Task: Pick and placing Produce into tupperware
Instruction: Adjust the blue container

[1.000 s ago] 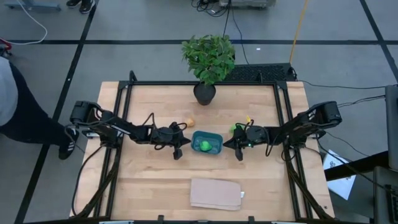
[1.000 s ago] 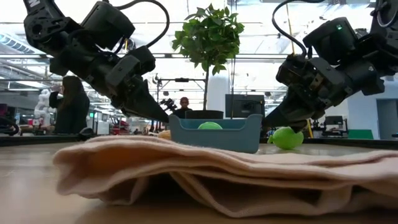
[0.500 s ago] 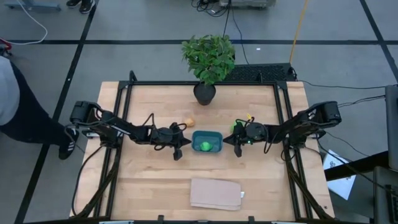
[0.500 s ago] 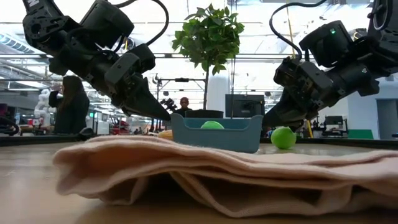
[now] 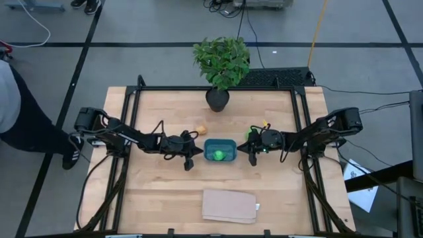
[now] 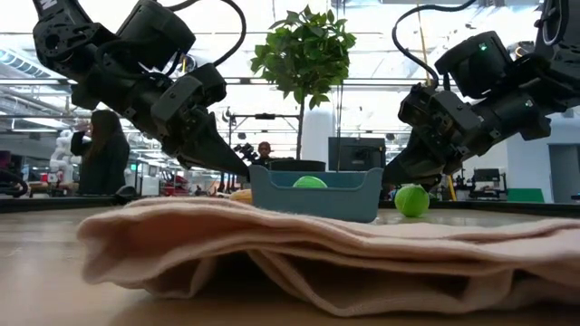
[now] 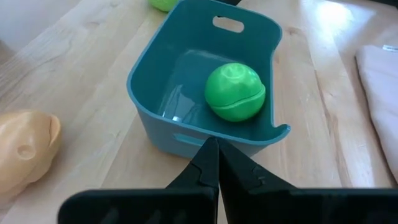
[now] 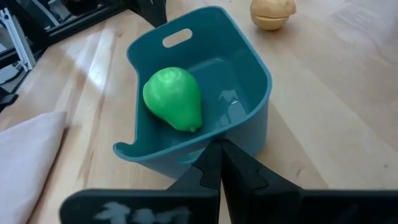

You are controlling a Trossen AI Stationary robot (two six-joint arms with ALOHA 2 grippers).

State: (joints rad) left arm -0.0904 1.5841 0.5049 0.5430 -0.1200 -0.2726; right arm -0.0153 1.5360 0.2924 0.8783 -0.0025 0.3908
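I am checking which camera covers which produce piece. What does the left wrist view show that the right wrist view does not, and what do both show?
Only the left wrist view shows part of a second green piece on the table beyond the far end of the tupperware.

Nothing on the table shows in the right wrist view alone. It does show its own shut right gripper, where the left wrist view shows the shut left gripper.

Both show the tupperware, the green piece in the tupperware, the orange-tan piece on the table outside it, and the edge of the tan cloth.

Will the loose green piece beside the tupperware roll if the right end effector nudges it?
Likely yes: the green piece looks round and rests free on the wooden table. Its smooth surface may slip from a pinch by the right end effector. It seems small, probably light.
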